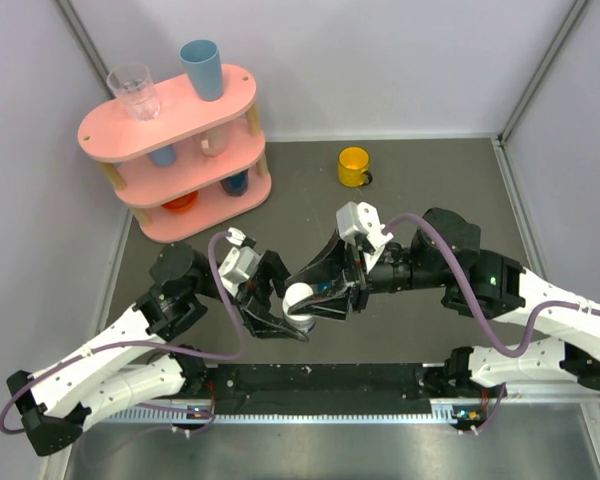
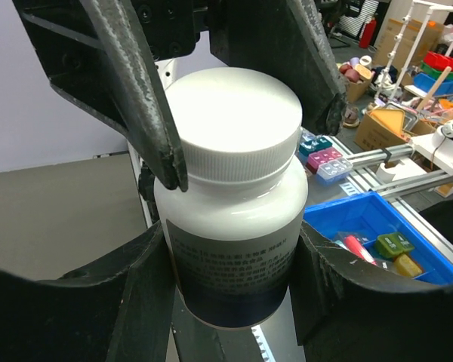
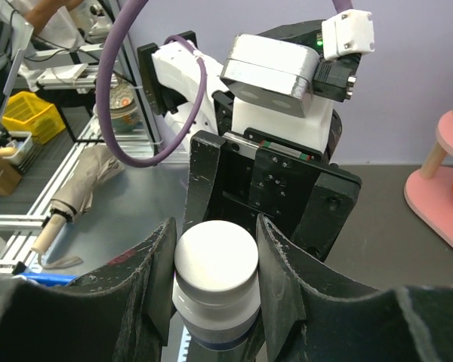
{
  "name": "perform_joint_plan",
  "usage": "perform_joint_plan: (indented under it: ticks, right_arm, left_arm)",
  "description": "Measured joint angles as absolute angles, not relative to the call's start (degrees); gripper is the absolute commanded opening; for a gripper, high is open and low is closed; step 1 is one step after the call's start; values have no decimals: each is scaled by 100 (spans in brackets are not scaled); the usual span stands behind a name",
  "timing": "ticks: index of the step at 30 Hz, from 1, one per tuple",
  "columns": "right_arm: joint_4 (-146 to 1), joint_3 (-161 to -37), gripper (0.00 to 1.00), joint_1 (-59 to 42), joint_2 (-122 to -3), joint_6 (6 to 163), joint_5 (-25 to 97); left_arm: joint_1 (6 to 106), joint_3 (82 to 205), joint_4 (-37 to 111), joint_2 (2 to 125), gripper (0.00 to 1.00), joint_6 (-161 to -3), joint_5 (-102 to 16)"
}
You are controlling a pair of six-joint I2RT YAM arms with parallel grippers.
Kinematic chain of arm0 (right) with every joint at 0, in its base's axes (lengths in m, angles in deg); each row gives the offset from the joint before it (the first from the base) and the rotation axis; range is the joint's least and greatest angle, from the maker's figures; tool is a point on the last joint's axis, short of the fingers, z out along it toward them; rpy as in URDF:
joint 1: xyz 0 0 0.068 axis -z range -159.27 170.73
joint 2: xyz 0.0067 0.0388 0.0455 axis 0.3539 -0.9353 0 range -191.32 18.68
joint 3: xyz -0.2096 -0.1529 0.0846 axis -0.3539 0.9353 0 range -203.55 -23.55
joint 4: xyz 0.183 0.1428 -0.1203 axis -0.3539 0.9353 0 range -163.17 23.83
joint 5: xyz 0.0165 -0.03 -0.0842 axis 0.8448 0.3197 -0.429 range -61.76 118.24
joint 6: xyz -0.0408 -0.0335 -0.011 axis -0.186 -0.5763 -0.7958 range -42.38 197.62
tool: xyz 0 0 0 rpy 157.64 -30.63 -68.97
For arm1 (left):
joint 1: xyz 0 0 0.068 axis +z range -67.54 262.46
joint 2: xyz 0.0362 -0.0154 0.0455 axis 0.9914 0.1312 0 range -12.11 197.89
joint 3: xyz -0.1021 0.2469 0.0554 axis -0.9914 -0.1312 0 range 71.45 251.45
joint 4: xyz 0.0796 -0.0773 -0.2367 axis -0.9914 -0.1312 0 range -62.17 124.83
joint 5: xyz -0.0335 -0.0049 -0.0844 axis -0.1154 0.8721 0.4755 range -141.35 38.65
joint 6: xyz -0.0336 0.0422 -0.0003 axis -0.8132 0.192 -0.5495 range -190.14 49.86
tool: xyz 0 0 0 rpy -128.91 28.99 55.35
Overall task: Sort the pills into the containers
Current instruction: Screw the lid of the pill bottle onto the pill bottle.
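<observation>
A white capped bottle (image 1: 300,298) is held high above the table's near middle, between both arms. My left gripper (image 1: 280,320) is shut on its labelled body (image 2: 234,249), with one finger (image 2: 147,279) pressed on each side. My right gripper (image 1: 318,293) comes from the opposite side and is shut on the white cap (image 3: 215,260). Its fingers (image 3: 155,279) pinch the cap's rim and show in the left wrist view as dark fingers (image 2: 147,98) across the cap. The pills are out of view, and small coloured containers show beyond the table's near edge.
A yellow mug (image 1: 353,166) stands at the back middle of the table. At the back left, a pink three-tier shelf (image 1: 175,150) carries a clear glass (image 1: 134,92), a blue cup (image 1: 201,68) and more cups lower down. Beyond the near edge lies a blue bin (image 2: 377,234).
</observation>
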State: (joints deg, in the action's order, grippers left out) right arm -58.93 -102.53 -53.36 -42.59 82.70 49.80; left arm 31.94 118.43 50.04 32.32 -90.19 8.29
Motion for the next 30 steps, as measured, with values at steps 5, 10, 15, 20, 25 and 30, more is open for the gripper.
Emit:
perform_joint_plan:
  ticks: [5, 10, 15, 20, 25, 30]
  right_arm:
    - [-5878, -10319, 0, -5336, -4312, 8259, 5212]
    - [-5899, -10323, 0, -5336, -4340, 8261, 5428]
    - [-5888, -10402, 0, -5333, -4410, 8259, 5618]
    - [-5867, -10516, 0, -5333, -4480, 8259, 5738]
    - [-5860, -10586, 0, -5333, -4537, 8259, 5843]
    - [-5858, -10614, 0, -5331, -4563, 8261, 5920]
  left_arm:
    - [3185, 11856, 5093, 3253, 0, -9061, 1004]
    - [3172, 11860, 5192, 3304, 0, -9133, 1220]
    - [3172, 11862, 5301, 3328, 0, -9196, 1373]
    - [3172, 11889, 5447, 3343, 0, -9275, 1447]
    - [3172, 11900, 5500, 3343, 0, -9299, 1504]
    - [3170, 11902, 5543, 3354, 0, -9299, 1550]
